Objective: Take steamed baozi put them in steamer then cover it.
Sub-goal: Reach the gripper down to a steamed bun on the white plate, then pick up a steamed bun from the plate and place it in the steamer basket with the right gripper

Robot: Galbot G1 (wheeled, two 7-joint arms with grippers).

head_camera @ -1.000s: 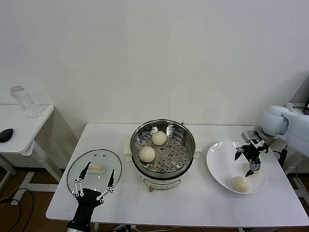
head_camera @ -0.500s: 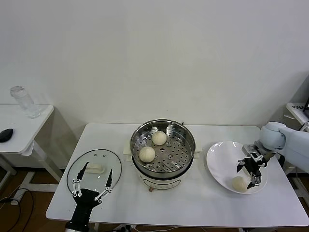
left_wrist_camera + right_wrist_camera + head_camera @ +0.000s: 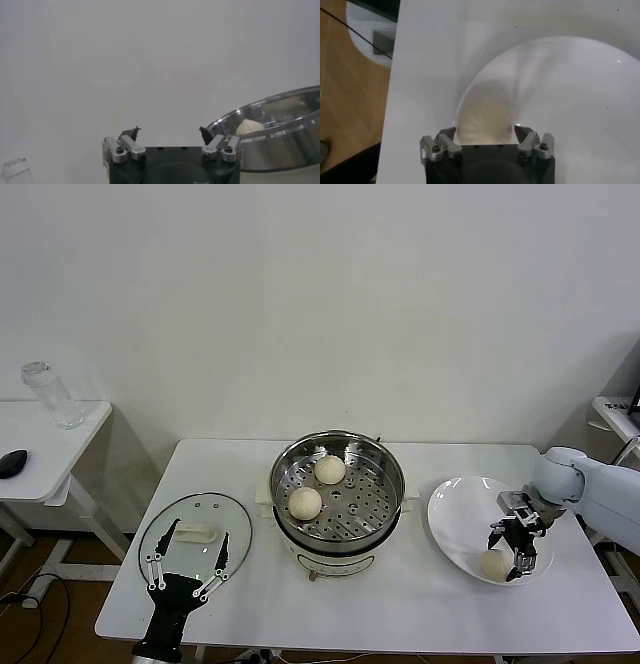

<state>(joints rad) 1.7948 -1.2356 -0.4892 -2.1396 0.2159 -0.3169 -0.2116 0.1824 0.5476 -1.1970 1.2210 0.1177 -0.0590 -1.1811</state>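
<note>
From up by the robot's head, the right gripper [image 3: 508, 555] is down in the white plate [image 3: 455, 519] at the right end of the white table [image 3: 400, 604], its dark fingers on either side of a baozi [image 3: 492, 563] near the plate's front rim; the fingers cover part of the bun, and whether they press it or only bracket it is hard to make out. The steamer [image 3: 338, 489], shiny steel with a perforated tray, sits mid-table with two smooth, domed baozi in it, one at the back [image 3: 330, 470] and one front-left [image 3: 305, 502]. The left gripper [image 3: 187, 562] hangs with its fingers spread wide over the round glass lid [image 3: 196, 536] at the table's left; the lid's pale handle shows between them. From the left wrist, the finger bases and two dark tips [image 3: 168, 134] stand apart against blank white, and the steamer's rim [image 3: 270, 127] is cut off at the frame edge, with one bun peeking over it. From the right wrist, the gripper [image 3: 485, 134] straddles the cream bun [image 3: 485, 112], whose near side is hidden behind the gripper body, on the plate's glossy curve [image 3: 580, 90].
</note>
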